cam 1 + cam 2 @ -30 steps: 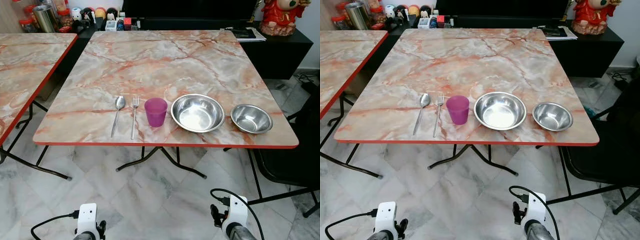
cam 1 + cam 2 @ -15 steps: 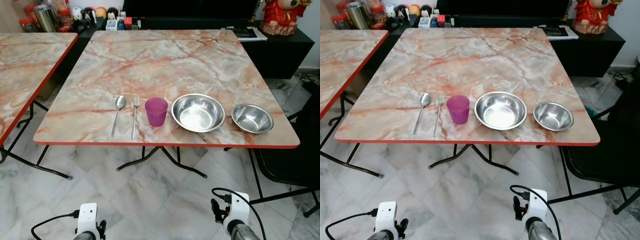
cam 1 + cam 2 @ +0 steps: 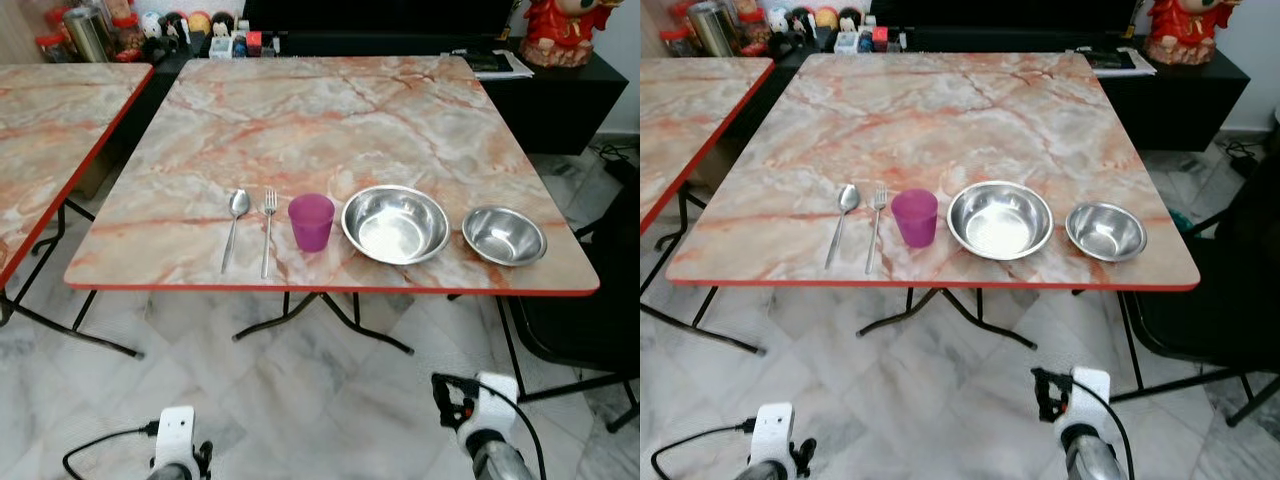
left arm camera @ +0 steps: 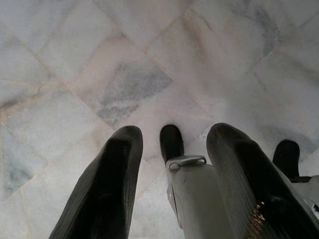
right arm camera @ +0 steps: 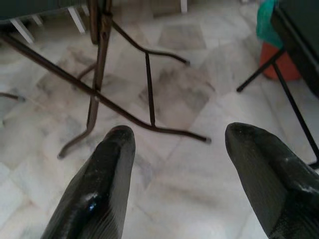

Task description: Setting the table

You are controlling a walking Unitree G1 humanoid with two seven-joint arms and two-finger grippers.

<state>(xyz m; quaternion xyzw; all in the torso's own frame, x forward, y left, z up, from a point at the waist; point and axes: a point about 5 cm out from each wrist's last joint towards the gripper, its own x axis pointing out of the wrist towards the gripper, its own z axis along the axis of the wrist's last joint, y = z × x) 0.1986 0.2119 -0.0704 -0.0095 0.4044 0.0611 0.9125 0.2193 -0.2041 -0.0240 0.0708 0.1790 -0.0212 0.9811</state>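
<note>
From the head views, a spoon [image 3: 234, 222], a fork [image 3: 268, 226], a purple cup [image 3: 311, 221], a large steel bowl [image 3: 395, 224] and a small steel bowl [image 3: 503, 235] stand in a row along the near edge of the desk [image 3: 330, 120]. The cup looks light and stiff, best taken round its wall; the bowls look slick, so pinch a rim; the flat cutlery needs a handle-end pickup. In the left wrist view the left end effector [image 4: 172, 169] hangs over floor tiles, fingers apart. In the right wrist view the right end effector [image 5: 182, 164] is spread wide, empty, facing the desk's legs [image 5: 99, 74].
</note>
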